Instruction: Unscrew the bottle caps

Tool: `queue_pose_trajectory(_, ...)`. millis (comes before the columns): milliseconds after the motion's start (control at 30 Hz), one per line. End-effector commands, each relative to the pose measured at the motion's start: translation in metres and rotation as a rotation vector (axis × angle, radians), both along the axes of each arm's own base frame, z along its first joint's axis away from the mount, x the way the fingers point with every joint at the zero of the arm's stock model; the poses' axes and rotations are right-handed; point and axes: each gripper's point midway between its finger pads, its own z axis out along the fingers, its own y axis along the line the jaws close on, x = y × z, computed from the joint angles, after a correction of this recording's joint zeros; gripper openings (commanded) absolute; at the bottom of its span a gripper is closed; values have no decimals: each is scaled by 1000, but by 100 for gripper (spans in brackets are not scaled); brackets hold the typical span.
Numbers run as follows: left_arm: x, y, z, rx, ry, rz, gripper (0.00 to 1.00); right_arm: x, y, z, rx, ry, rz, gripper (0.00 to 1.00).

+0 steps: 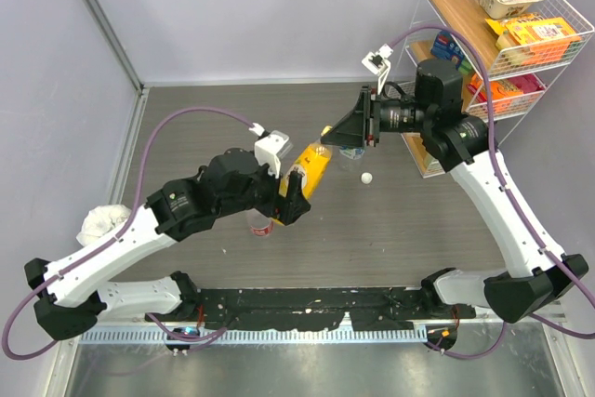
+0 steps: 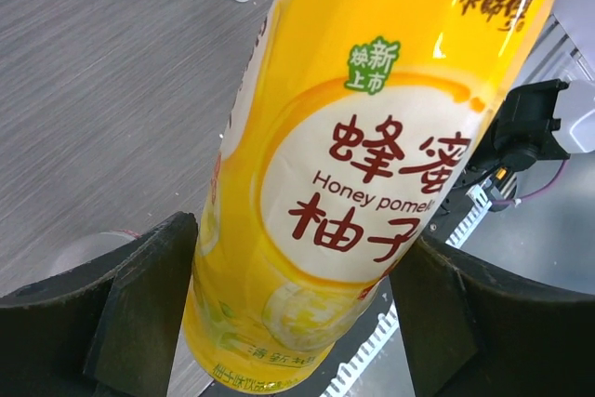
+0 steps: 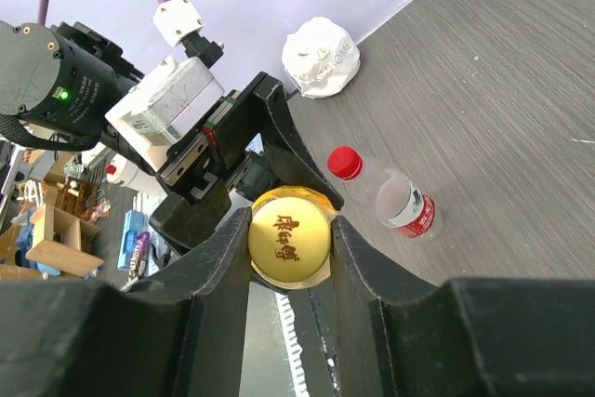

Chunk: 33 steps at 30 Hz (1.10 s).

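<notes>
Your left claw [image 1: 293,194] grips the yellow bottle [image 1: 313,172] around its body, tilted above the table [image 1: 204,127]; squeeze firmly so it cannot spin. Your right claw [image 3: 289,230] is closed on the yellow cap [image 3: 289,246]: twist along the bottle's axis, no sideways pull. The cap is smooth, round, red-lettered.

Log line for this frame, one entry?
left gripper gripping yellow bottle | right gripper shut on yellow cap | red-capped bottle standing, capped | white cap loose on table
</notes>
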Motion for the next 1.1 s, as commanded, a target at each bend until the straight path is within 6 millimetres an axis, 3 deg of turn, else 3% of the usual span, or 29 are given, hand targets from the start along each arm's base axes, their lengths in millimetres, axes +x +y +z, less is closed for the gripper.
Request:
queue_pose_trajectory(0, -6, -7, 10, -55, -2, -35, 79, -3, -2, 20, 46, -58, 4, 2)
queue_pose_trajectory(133, -7, -6, 8, -52, 4, -37, 77, 2, -4, 22, 54, -63, -29, 1)
queue_pose_trajectory(267, -8, -3, 4, -44, 9, -28, 87, 2, -3, 26, 76, -63, -23, 2)
queue_pose_trajectory(633, -8, 5, -3, -30, 3, -11, 93, 3, -2, 33, 106, -70, -11, 1)
queue_pose_trajectory(767, -8, 4, -2, -36, 5, -12, 84, 7, -1, 30, 103, -60, -16, 2)
queue_pose_trajectory(933, -9, 2, -3, -32, 4, -25, 63, 12, -2, 31, 109, -57, -52, 4)
queue_pose_trajectory(1067, -9, -2, -4, -37, 10, -35, 53, 21, -4, 38, 124, -55, -107, 18)
